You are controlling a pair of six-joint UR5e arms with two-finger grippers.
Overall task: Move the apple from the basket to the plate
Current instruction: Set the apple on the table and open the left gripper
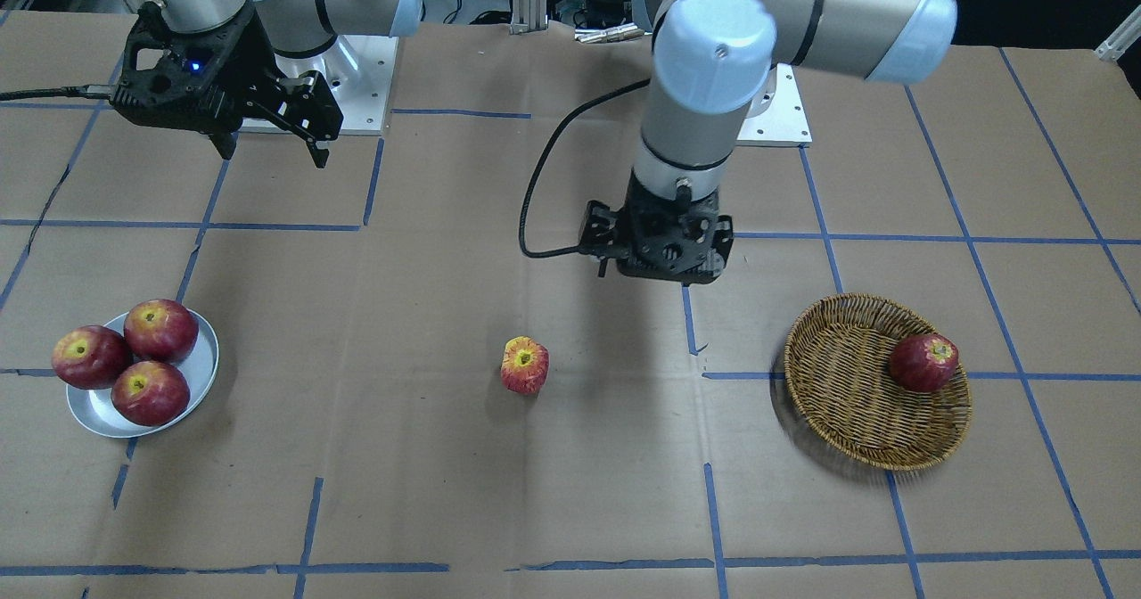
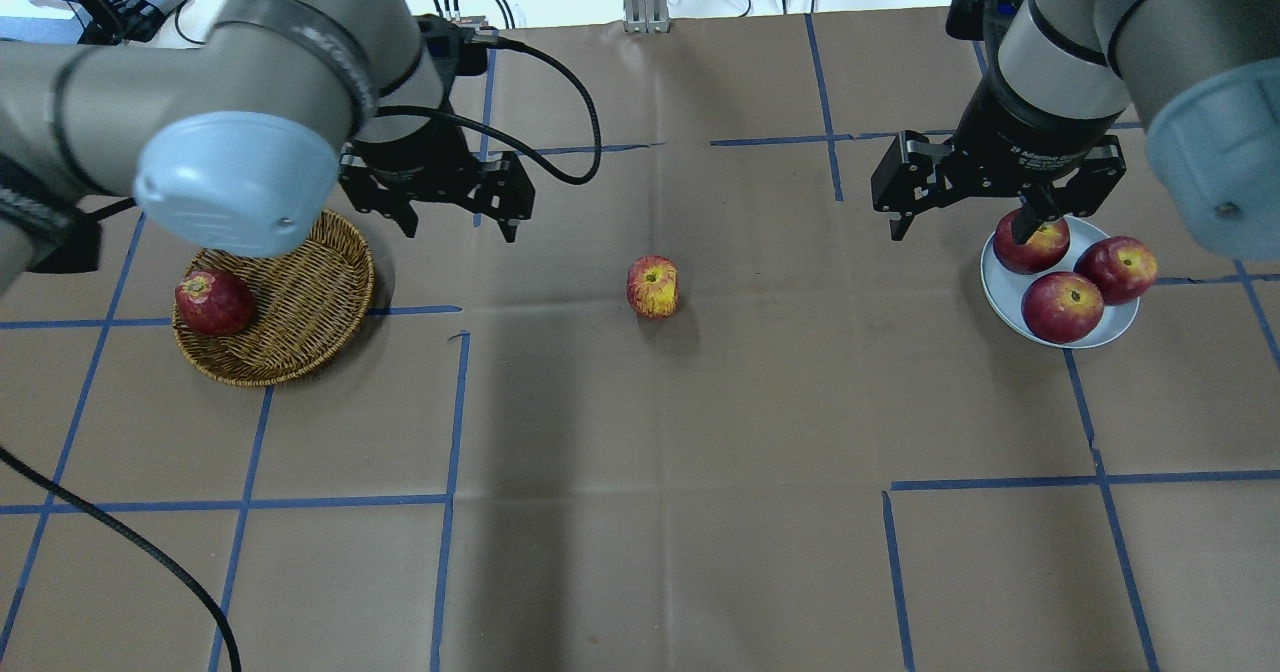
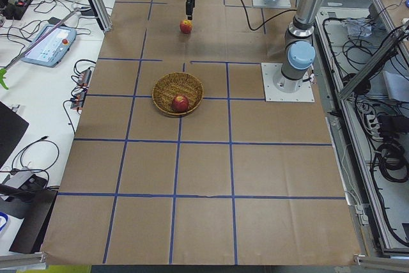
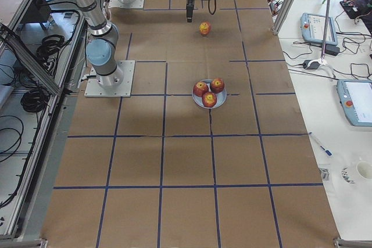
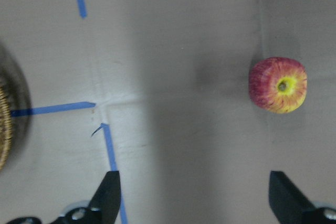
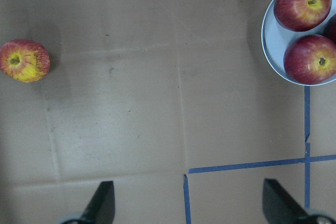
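The streaked red-and-yellow apple [image 2: 652,286] lies on the brown table paper mid-table, outside both containers; it also shows in the front view [image 1: 524,365] and both wrist views [image 5: 278,85] [image 6: 23,60]. The wicker basket [image 2: 300,292] [image 1: 838,385] stands on my left side. The silver plate [image 2: 1118,328] [image 1: 201,369] stands on my right side. My left gripper [image 2: 460,222] [image 5: 197,195] is open and empty, above the table between basket and apple. My right gripper [image 2: 958,232] [image 6: 190,203] is open and empty, between the apple and the plate.
One dark red apple [image 2: 213,303] lies in the basket. Three dark red apples [image 2: 1072,306] fill most of the plate. Blue tape lines [image 2: 455,402] cross the paper. A black cable [image 2: 120,542] trails over the near left of the table.
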